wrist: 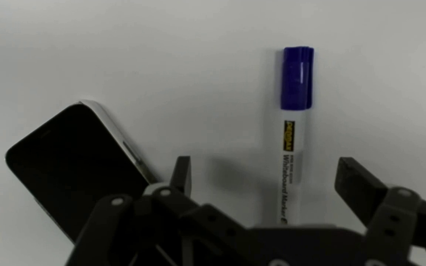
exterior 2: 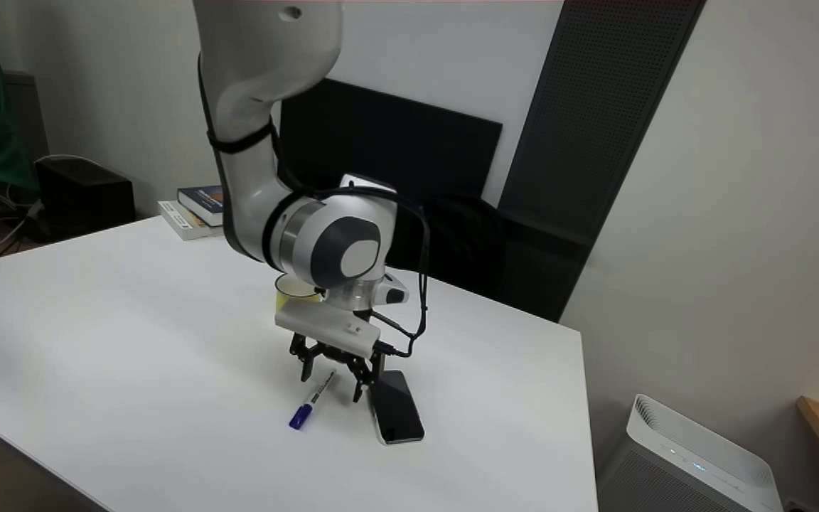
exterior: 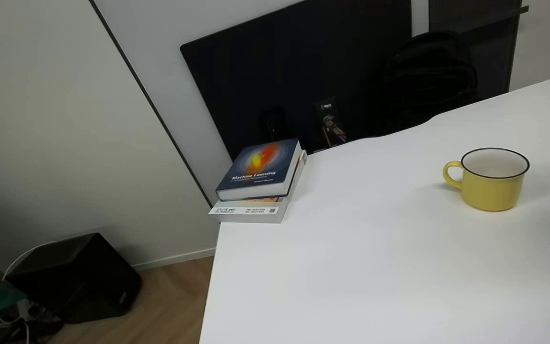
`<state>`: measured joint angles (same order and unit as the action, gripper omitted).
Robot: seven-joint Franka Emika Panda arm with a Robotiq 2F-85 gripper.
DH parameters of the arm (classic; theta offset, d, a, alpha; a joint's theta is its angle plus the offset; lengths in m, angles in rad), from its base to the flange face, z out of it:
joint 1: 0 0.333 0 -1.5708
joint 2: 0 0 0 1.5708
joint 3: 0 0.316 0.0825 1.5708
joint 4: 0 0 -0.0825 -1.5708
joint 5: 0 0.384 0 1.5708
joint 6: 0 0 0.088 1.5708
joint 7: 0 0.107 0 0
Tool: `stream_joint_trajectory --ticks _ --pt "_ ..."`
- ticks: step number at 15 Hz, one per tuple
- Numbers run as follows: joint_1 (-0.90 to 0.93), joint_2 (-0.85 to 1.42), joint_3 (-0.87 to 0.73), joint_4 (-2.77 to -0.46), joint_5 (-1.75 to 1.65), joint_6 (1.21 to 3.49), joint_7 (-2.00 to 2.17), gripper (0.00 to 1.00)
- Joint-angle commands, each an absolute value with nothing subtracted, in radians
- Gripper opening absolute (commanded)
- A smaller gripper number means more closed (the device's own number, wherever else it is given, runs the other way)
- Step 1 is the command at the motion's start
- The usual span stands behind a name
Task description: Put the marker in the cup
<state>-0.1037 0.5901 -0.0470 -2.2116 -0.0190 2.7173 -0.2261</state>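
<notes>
The pincer [exterior 2: 332,387] hangs over the marker [wrist: 293,135], jaws apart; the marker lies on the bench [exterior 2: 132,334] near a phone [exterior 2: 397,409]. I see the yellow cup [exterior: 492,193] upright, well apart from the books [exterior: 258,174].

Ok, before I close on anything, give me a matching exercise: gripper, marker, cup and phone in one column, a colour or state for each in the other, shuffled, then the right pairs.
Column one
1. gripper
2. marker
3. cup
4. phone

Column two
A. yellow outside, pale inside
B. black face up, lying flat
C. jaws apart, holding nothing
D. mostly white, blue-purple at one end

Right pairs: 1-C, 2-D, 3-A, 4-B
</notes>
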Motion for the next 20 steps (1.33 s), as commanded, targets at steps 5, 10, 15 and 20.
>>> stream_joint_trajectory --ticks 5,10,15,20 --pt "-0.080 0.680 -0.051 -2.148 -0.041 2.830 -0.166 1.00" --pt "-0.054 0.713 -0.062 -2.123 -0.036 2.886 -0.119 1.00" --pt "-0.029 0.724 -0.077 -2.101 -0.037 2.870 -0.088 1.00" --pt "0.003 0.729 -0.102 -2.085 -0.042 2.846 -0.048 0.53"
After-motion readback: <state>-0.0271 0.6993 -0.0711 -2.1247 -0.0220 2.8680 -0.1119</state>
